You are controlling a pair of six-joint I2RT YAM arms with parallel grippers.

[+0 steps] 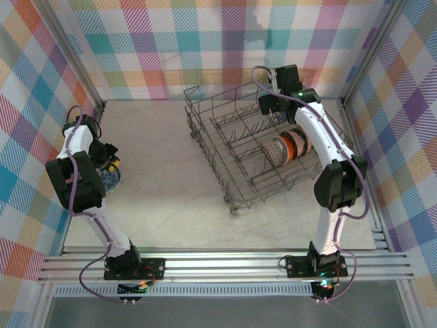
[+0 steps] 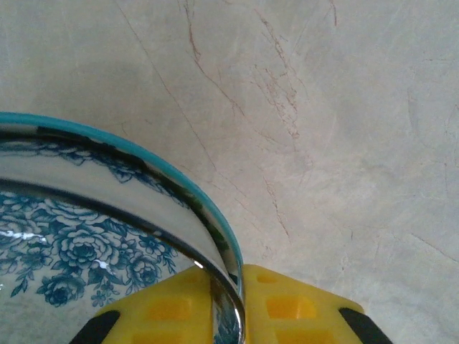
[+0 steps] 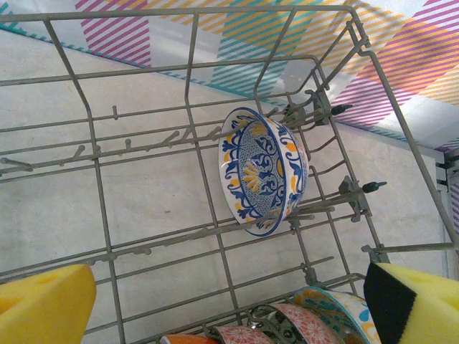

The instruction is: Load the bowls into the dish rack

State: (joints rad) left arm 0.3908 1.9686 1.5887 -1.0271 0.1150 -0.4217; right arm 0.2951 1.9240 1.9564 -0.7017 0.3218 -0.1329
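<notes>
A bowl with a blue floral inside, nested in one with a teal rim [image 2: 86, 251], sits on the table at the far left [image 1: 109, 179]. My left gripper [image 2: 233, 301] is closing on the rims, one yellow finger [image 2: 165, 308] inside and the other [image 2: 294, 308] outside. The grey wire dish rack [image 1: 212, 147] stands at the back right. In it a blue-and-yellow bowl [image 3: 262, 168] leans on edge against the tines, and several more bowls [image 3: 308, 322] stand in a row [image 1: 290, 147]. My right gripper [image 3: 229, 308] hangs open over the rack [image 1: 273, 109], holding nothing.
The pale stone-look table top [image 1: 164, 198] stretches between the two arms. Plaid walls close in the back and both sides. An aluminium rail [image 1: 225, 263] runs along the near edge by the arm bases.
</notes>
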